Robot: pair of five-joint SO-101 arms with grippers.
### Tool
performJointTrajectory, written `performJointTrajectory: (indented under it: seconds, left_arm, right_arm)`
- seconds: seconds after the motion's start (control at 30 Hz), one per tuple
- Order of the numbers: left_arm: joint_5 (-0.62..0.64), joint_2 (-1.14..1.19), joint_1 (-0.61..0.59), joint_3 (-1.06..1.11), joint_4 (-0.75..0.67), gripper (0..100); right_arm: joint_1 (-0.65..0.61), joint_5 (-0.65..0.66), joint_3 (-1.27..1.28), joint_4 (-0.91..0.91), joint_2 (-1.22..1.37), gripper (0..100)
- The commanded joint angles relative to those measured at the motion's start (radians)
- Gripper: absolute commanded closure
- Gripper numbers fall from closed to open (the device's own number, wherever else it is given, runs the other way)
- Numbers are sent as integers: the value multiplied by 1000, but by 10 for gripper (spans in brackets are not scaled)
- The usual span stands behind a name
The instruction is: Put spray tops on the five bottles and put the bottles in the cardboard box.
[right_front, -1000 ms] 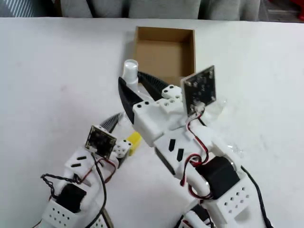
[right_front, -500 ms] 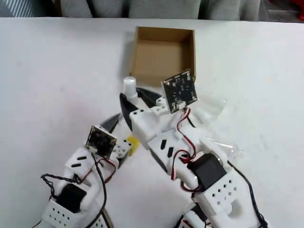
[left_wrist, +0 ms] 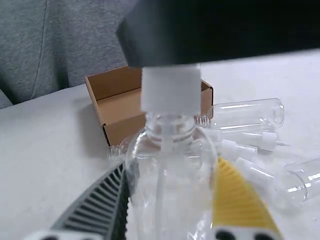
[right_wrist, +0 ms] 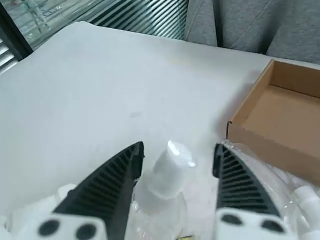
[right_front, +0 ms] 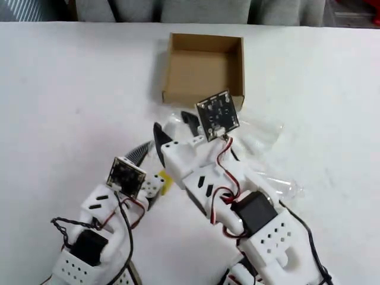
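- The white table [right_front: 71, 89] carries everything; both arms meet near its middle, just in front of the cardboard box [right_front: 202, 98]
- The cardboard box stands open side up, and its bare brown floor shows; I see no bottle in it, so I judge that the packing has not begun
- The left gripper [left_wrist: 170, 167] is closed on a clear bottle [left_wrist: 167, 200]: the grey finger and the yellow finger press on its two sides, and the neck points away from this gripper, toward the box
- The right gripper [right_wrist: 178, 150] comes at the neck end of the same bottle; its jaws are apart and stand on either side of the white spray top [right_wrist: 169, 167], with a gap to each
- The spray top sits on the neck, with its thin tube down inside the bottle; the thread shows below the cap, so I judge it is not fully seated
- The next move turns on this line: cap and bottle share one long axis, so the right jaws need to close on the cap and work it along that axis while the left gripper holds firm
- Loose bottles [left_wrist: 247, 111] lie on their sides beside the box, with loose spray tops [left_wrist: 245, 142] near them
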Motion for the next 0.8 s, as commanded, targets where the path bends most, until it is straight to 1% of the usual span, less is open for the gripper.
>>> performJointTrajectory:
  seconds: [0.0,0.2,0.3,0.37,0.43,0.47,0.5,0.57,0.63,0.77]
  left_arm:
    - [-12,-21,2,-8,-3,976]
    - [-12,-21,1,-8,-3,976]
    - [-12,-21,1,-8,-3,976]
    - [-12,-21,1,-8,0,976]
    - [-12,-21,1,-8,0,976]
    - [-12,-21,1,-8,0,976]
    - [-12,-21,1,-8,0,976]
    - [-12,-21,1,-8,0,976]
    - [-12,-21,1,-8,2,976]
    - [-12,-21,1,-8,2,976]
  right_arm:
    - [-13,-8,-17,-12,-48,768]
    - [-5,2,-46,-10,-186,769]
    - [-4,75,-104,53,-211,773]
    - [-4,98,-164,128,-197,821]
    - [1,98,-215,171,-174,920]
    - [16,98,-233,179,-160,982]
    - [36,98,-241,177,-147,991]
    - [85,98,-245,177,-122,954]
    - [145,98,-245,177,-91,985]
    - [234,97,-242,177,7,985]
